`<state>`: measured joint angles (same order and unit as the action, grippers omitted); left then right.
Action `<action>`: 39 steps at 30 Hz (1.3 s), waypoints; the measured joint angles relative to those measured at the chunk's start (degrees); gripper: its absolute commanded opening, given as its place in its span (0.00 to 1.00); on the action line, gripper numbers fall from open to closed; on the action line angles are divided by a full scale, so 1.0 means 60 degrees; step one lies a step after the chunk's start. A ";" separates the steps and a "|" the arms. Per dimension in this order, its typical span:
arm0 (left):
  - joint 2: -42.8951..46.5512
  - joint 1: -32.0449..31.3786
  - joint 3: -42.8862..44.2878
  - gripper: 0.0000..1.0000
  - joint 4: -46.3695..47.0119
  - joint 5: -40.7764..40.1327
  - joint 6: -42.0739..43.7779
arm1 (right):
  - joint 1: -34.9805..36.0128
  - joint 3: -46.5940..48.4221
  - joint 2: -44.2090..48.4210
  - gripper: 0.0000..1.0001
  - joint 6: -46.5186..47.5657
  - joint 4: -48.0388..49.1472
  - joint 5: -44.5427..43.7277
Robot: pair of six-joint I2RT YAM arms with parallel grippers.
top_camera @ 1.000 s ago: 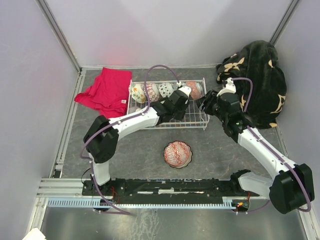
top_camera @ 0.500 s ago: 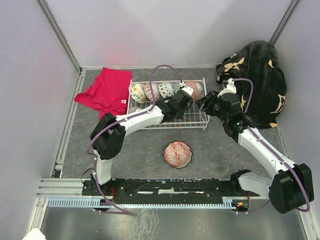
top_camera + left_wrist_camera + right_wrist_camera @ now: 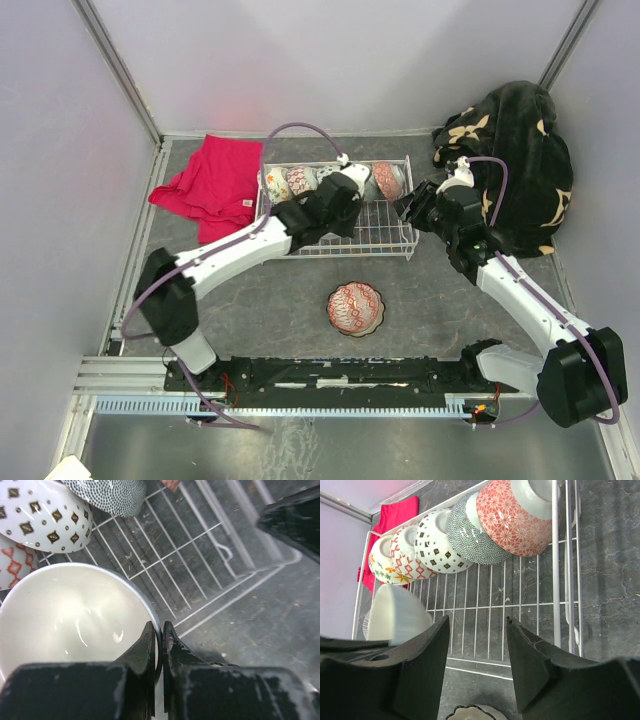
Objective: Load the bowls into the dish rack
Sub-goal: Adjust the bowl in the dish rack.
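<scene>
while a red-patterned bowl (image 3: 355,307) sits on the worktop (image 3: 270,290) in front of the rack (image 3: 385,235), the left tool (image 3: 157,630) pinches the rim of a white bowl (image 3: 70,620) above its wire floor. the right tool (image 3: 477,622) hangs half open at the rack's right end, holding nothing. five bowls (image 3: 470,535) lean in a row along the rack's far side.

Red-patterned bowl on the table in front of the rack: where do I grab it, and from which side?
Pinch the red-patterned bowl by its rim from straight above, straddling the wall. It seems to sit mouth up and stands free on the table, so the thin wall looks like the only part narrow enough to pinch.
</scene>
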<state>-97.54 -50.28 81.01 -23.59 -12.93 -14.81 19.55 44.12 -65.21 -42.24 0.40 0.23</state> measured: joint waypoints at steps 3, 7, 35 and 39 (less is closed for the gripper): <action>0.0947 0.0135 -0.0412 0.03 0.0255 0.0466 -0.0186 | -0.0029 -0.0004 0.0000 0.57 -0.0004 0.0000 0.0000; 0.1982 0.0627 -0.1260 0.03 0.0991 0.1472 -0.0492 | -0.0033 -0.0004 0.0000 0.57 -0.0004 0.0000 0.0000; 0.2947 0.3293 -0.5472 0.03 0.6732 0.6998 -0.4258 | -0.0095 0.0000 -0.0506 0.57 -0.0015 0.0073 0.0481; 0.2943 0.3432 -0.5992 0.03 0.7916 0.7220 -0.4987 | -0.0095 0.0000 -0.0729 0.57 -0.0018 0.0091 0.0721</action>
<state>-79.88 -29.69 45.06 23.90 30.39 -44.73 18.98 44.12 -69.58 -42.35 0.95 4.56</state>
